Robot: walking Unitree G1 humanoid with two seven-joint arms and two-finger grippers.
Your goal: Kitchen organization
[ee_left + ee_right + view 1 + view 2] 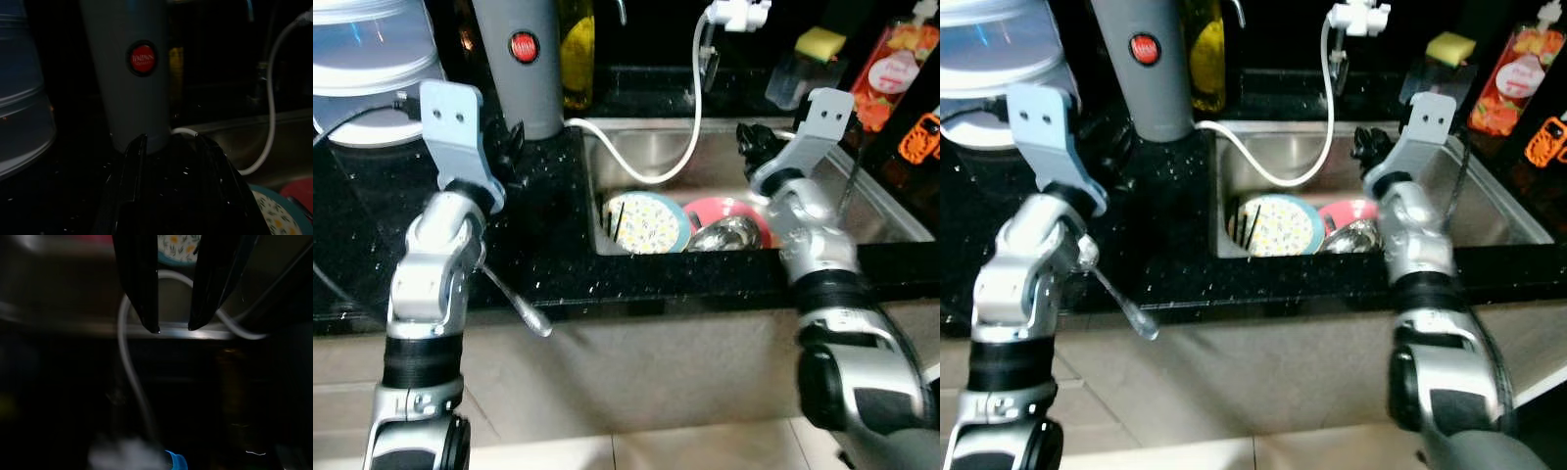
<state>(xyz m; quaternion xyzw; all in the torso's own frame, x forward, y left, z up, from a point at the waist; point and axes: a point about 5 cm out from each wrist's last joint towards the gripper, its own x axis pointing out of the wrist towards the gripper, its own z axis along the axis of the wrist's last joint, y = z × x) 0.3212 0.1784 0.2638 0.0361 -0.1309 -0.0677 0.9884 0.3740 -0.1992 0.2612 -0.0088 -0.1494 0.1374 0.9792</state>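
Your right gripper (pixel 173 328) hovers over steel sink (pixel 881 220), fingers apart, empty, poised for dishes. Floral round plate (pixel 646 223) leans in sink beside pink bowl (pixel 729 209). Left gripper (pixel 168 147) parted, empty, facing grey cylindrical flask (pixel 519 59) on black countertop (pixel 548 255).

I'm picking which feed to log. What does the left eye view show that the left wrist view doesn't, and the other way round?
The left eye view alone shows the sponge, the red pouch, the metal bowl, the spoon over the counter edge, and the right claw above the sink. The left wrist view alone shows the open left claw up close, nothing between its fingers. Both show the grey cylinder with its red badge, the white hose, the floral plate and the pink dish.
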